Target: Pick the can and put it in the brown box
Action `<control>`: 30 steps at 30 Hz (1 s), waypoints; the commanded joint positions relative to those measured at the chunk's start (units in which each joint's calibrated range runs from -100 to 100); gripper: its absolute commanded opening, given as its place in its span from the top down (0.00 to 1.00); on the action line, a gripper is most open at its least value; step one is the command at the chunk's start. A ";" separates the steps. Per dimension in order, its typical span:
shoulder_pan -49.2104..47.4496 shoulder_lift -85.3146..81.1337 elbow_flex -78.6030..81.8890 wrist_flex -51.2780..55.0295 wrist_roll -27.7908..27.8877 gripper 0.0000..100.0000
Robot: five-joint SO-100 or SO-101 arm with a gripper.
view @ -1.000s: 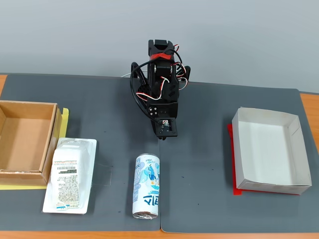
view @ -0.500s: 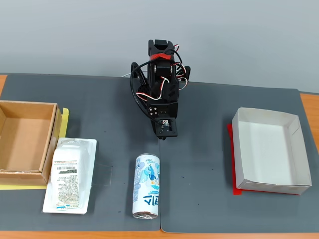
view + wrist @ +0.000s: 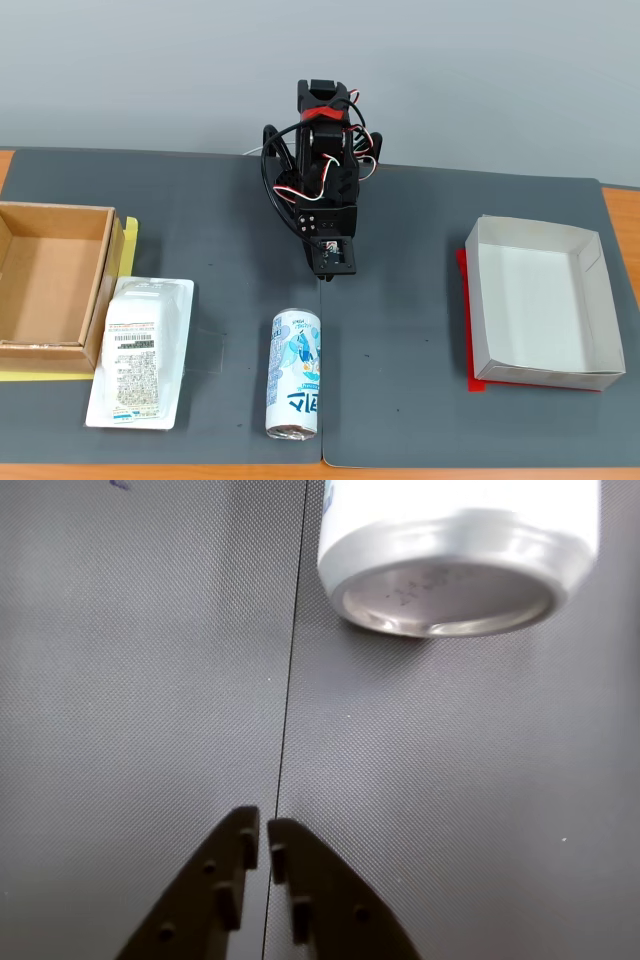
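Both boxes, brown box (image 3: pixel 52 285) included, hold nothing; end effector (image 3: pixel 262 842) pressed together, can (image 3: pixel 294 373) apart.

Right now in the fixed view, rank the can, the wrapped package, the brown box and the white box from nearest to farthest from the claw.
From the claw:
1. can, just below it.
2. wrapped package, lower left.
3. white box, right.
4. brown box, far left.
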 commanded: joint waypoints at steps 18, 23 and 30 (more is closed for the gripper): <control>-0.19 -0.34 -2.89 0.02 0.13 0.98; -0.19 -0.34 -2.89 0.02 0.13 0.99; -0.19 -0.08 -3.07 0.11 -0.18 0.99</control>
